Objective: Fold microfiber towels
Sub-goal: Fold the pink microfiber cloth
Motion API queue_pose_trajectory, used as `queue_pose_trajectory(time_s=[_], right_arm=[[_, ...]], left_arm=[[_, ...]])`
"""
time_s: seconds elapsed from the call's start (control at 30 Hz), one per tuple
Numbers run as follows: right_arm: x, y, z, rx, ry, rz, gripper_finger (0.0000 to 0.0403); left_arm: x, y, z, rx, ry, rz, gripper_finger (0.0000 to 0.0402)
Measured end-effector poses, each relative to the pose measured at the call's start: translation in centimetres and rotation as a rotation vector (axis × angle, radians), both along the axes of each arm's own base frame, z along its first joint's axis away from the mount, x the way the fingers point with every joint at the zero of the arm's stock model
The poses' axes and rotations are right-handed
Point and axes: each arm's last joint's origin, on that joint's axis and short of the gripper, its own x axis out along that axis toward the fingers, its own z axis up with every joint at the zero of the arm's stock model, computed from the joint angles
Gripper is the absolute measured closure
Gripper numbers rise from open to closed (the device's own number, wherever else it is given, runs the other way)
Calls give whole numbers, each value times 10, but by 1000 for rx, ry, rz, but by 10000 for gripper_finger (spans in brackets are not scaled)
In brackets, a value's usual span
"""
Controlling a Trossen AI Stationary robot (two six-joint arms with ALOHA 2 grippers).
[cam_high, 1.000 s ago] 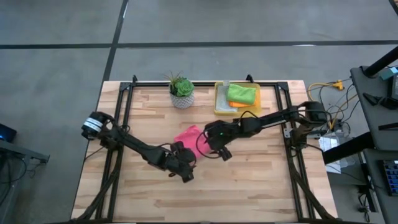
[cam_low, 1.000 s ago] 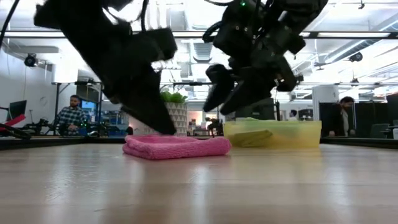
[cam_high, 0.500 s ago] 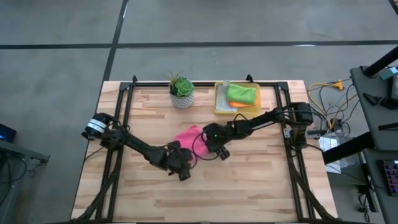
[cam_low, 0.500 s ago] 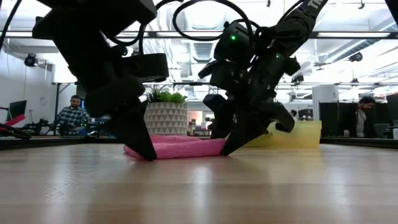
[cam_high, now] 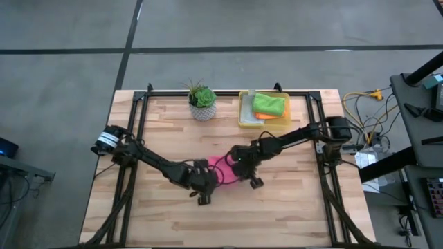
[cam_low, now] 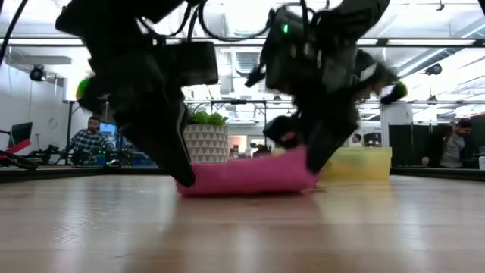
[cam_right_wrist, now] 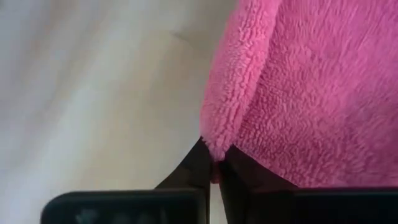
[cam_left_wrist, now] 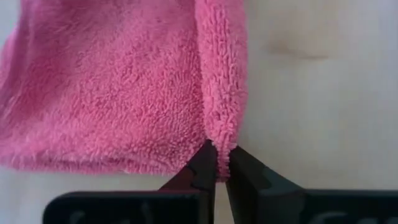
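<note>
— Pink microfiber towel [cam_high: 223, 169] first, since that's what we're working: where do we see it?

— We see it near the middle of the wooden worktop [cam_high: 291, 207], bunched between our two arms. From the low view [cam_low: 246, 176] it sits on the wood as a thick folded slab.

— Going by size, what else do we have?

— We have the yellow plastic bin [cam_high: 245, 111] at the far edge, with the green towel [cam_high: 270, 104] lying on the orange towel [cam_high: 268, 116] inside it. Beside the bin stands a potted succulent [cam_high: 202, 99].

— And our tools?

— Our left tool [cam_left_wrist: 216, 163] is pinched on a folded edge of the pink towel; its fingers [cam_left_wrist: 200, 167] meet with only the fleece between them. Our right tool [cam_right_wrist: 214, 160] is likewise clamped on a rounded fold of the same towel, at its other side. From above, the left tool [cam_high: 203, 188] and right tool [cam_high: 250, 177] sit at the towel's near corners.

— Anyone in the room?

— We see people seated far behind the worktop.
</note>
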Motion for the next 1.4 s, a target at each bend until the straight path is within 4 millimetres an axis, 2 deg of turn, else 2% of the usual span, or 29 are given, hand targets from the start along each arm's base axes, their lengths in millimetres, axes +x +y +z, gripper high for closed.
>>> queue_pose_trajectory(time_s=[0.13,0.37,0.57,0.77,0.87,1.1,1.2,1.3,1.4], right_arm=[[-2,17,24,132,29,54,392],[-1,26,48,180,6,15,393],[-3,27,47,210,49,-34,393],[-5,30,44,234,82,-83,378],[-6,33,42,245,89,-95,350],[-7,40,40,269,104,-114,253],[-6,40,40,259,105,-157,229],[-1,38,39,187,23,-257,230],[4,37,37,133,-68,-348,263]], left_arm=[[5,-7,9,-122,-4,-75,398],[-2,-7,28,-112,-34,-225,400],[-8,-2,46,-128,-83,-298,401],[-8,3,46,-112,-90,-343,401],[-9,4,40,-106,-72,-355,401],[-10,5,31,-105,-50,-352,401],[-11,6,29,-103,-41,-350,401],[-11,6,28,-102,-46,-348,401],[-12,7,29,-102,-48,-348,401]])
